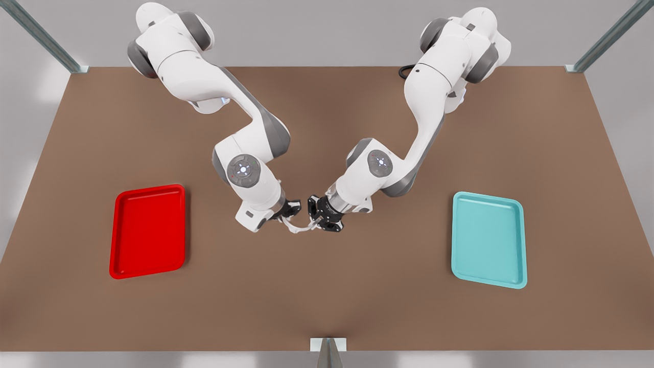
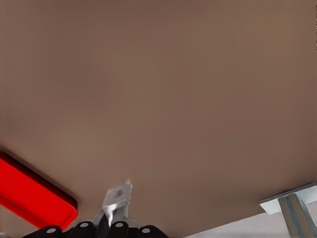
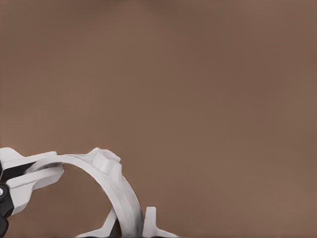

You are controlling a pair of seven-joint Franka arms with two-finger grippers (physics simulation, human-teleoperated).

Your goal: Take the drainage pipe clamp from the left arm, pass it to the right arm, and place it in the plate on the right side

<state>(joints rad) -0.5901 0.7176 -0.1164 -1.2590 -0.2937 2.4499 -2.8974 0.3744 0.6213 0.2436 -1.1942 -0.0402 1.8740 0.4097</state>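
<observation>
The drainage pipe clamp [image 1: 301, 228], a thin white half-ring, hangs above the middle of the brown table between the two gripper tips. My left gripper [image 1: 313, 220], on the arm at the front view's right, is shut on one end. A white tab [image 2: 119, 192] sticks out past its tips [image 2: 117, 210]. My right gripper [image 1: 292, 217], on the arm at the front view's left, is shut on the other end. In the right wrist view the clamp's band [image 3: 106, 171] arcs from my right gripper [image 3: 130, 225] to the left gripper's fingers [image 3: 25, 183]. The red plate [image 1: 148, 232] [image 2: 34, 198] lies at the front view's left.
A teal tray [image 1: 489, 240] of the same shape lies at the front view's right. A metal post [image 1: 327, 351] [image 2: 292, 208] stands at the table's near edge. Bare brown tabletop runs between the trays and under the grippers.
</observation>
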